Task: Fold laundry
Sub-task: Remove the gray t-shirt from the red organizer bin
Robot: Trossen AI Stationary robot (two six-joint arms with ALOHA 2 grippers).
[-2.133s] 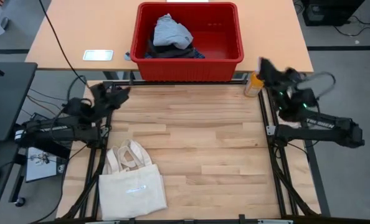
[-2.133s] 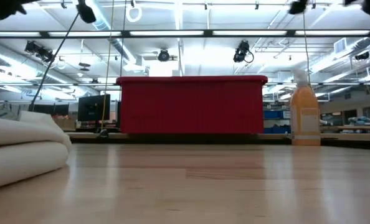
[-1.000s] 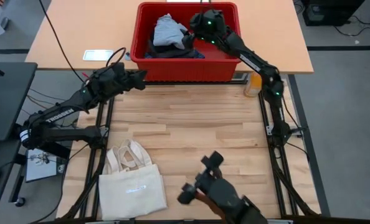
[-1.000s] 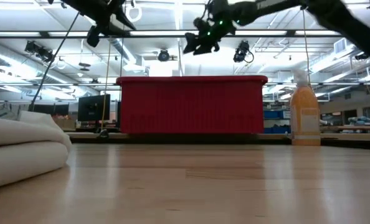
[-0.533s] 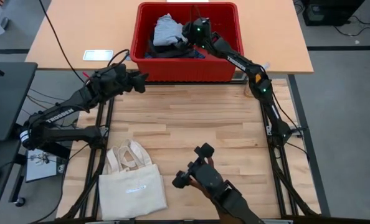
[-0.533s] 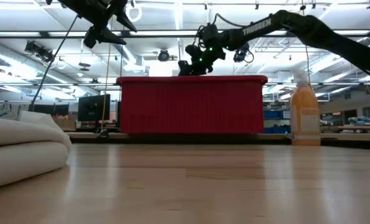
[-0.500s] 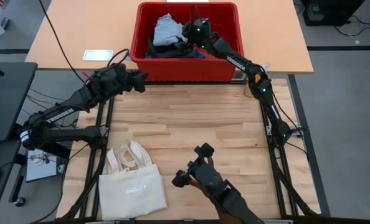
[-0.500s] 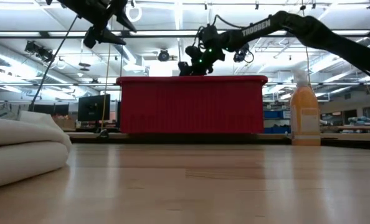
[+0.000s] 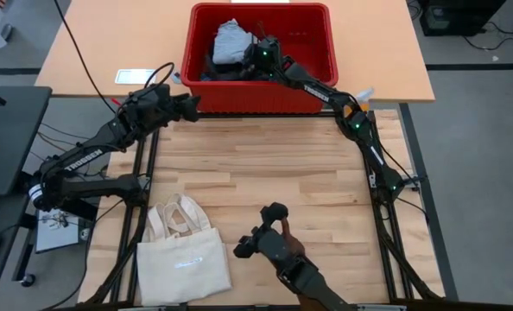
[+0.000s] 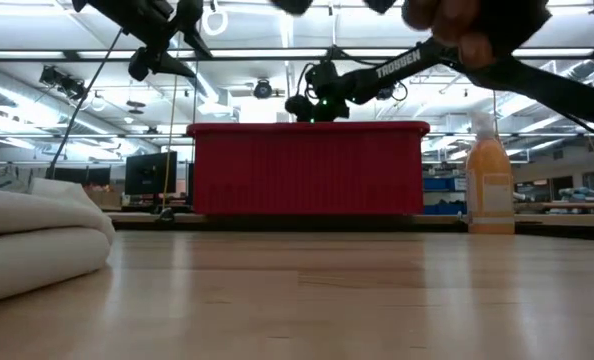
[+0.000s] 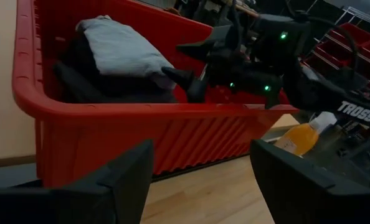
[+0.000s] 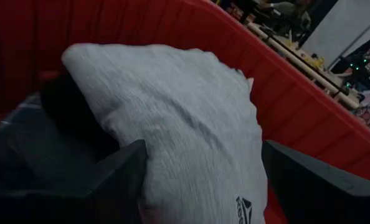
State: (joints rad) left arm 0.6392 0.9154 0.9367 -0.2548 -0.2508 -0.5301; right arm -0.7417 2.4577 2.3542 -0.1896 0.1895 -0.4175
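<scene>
The red bin (image 9: 258, 53) perhaps hides most dark garments (image 9: 231, 72).

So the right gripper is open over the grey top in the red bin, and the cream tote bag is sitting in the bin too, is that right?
Not quite. The right gripper is open over the grey top in the red bin, but the cream tote bag lies on the wooden table, not in the bin. The high view shows it.
</scene>
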